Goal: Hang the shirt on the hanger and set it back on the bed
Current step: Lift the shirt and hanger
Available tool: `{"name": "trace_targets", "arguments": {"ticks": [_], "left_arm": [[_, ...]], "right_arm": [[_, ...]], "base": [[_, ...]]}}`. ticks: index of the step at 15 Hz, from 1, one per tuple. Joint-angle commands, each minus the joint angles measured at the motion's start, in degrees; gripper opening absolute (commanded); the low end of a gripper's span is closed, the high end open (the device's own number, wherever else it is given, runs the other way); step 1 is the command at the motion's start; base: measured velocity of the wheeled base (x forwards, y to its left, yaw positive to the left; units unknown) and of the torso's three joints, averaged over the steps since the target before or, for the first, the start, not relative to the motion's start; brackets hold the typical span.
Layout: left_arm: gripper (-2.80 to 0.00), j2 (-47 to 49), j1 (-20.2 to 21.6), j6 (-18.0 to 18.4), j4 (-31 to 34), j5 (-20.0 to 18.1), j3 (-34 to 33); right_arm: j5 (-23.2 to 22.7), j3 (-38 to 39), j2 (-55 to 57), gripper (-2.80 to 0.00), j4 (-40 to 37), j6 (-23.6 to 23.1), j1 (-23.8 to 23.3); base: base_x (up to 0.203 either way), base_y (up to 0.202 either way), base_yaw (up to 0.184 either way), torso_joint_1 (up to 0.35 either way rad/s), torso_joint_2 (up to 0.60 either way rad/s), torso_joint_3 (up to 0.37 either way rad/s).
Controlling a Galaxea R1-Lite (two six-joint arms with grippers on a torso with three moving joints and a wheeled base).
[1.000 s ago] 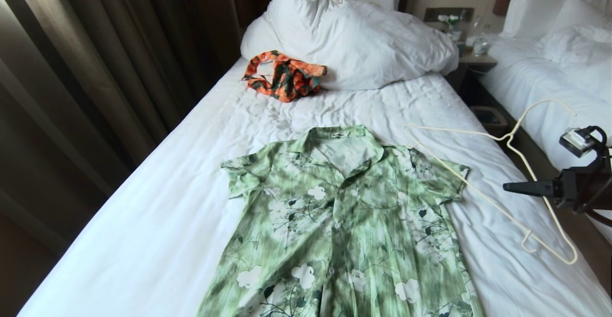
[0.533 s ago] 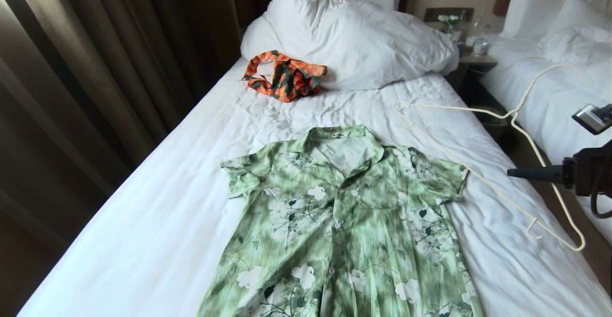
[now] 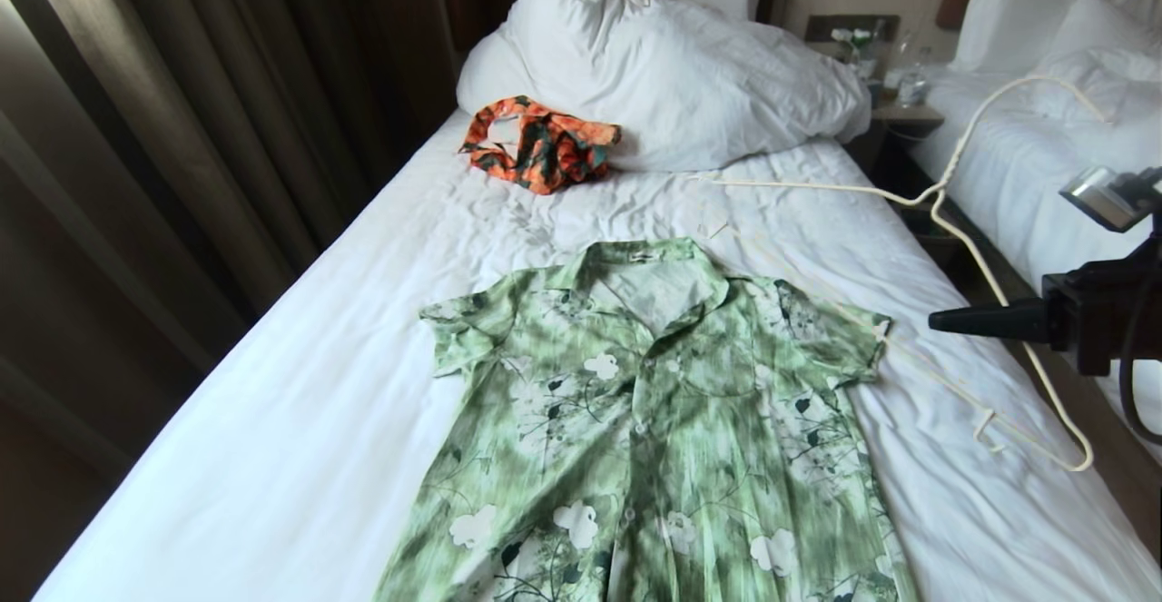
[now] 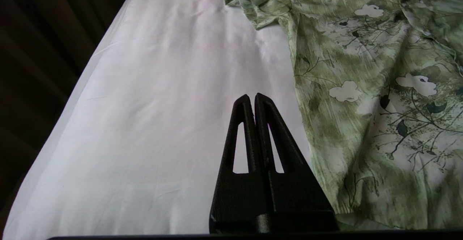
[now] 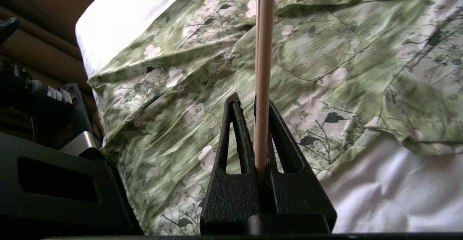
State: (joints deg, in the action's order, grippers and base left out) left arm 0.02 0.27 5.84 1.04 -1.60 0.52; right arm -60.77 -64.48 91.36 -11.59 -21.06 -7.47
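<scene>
1. Two tools: right tool (image 3: 944, 320) at the right edge of the scene above the bed's right side, closed on the hanger (image 3: 971, 252); left tool (image 4: 252, 100) closed on nothing, poised over bare sheet just left of the shirt's hem area.
2. Lifted off the bed (image 3: 300, 384), tilted: hanger's hook arching up toward the far right, one long wire reaching left toward the pillow (image 3: 690, 75), the low corner near the right edge of the mattress.
3. From the right wrist view, pinched between the closed fingers (image 5: 238, 131): a straight length of cream wire, running out over the shirt.
4. Spread flat, front up, collar toward the far end: green flowered shirt (image 3: 654, 420) in the near middle of the bed, buttoned, sleeves out to both sides.
5. Bunched beside the pillow, far left of the shirt: orange-and-dark patterned garment (image 3: 540, 143).
6. Beyond a narrow gap at far right: second white bed (image 3: 1044, 148).
</scene>
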Motion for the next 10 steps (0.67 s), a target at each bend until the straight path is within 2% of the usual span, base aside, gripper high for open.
{"name": "trace_targets", "arguments": {"ticks": [1, 5, 7, 10], "left_arm": [[-2.8, -0.11, 0.0, 0.05, 0.02, 0.01, 0.0], [-2.8, -0.11, 0.06, 0.05, 0.02, 0.01, 0.0], [-2.8, -0.11, 0.05, 0.05, 0.02, 0.01, 0.0], [-2.8, -0.11, 0.0, 0.05, 0.02, 0.01, 0.0]], "right_arm": [[4.68, 2.1, -4.24, -2.8, 0.08, -0.03, 5.42], [13.21, 4.16, -7.9, -2.8, 2.14, 3.84, 11.28], [19.02, 7.35, -7.98, -2.8, 9.99, 5.37, 15.02], [28.13, 14.66, -7.36, -2.8, 26.27, 8.12, 22.79]], "base": [[0.0, 0.0, 0.0, 0.0, 0.0, 0.0], [0.0, 0.0, 0.0, 0.0, 0.0, 0.0], [0.0, 0.0, 0.0, 0.0, 0.0, 0.0], [0.0, 0.0, 0.0, 0.0, 0.0, 0.0]]}}
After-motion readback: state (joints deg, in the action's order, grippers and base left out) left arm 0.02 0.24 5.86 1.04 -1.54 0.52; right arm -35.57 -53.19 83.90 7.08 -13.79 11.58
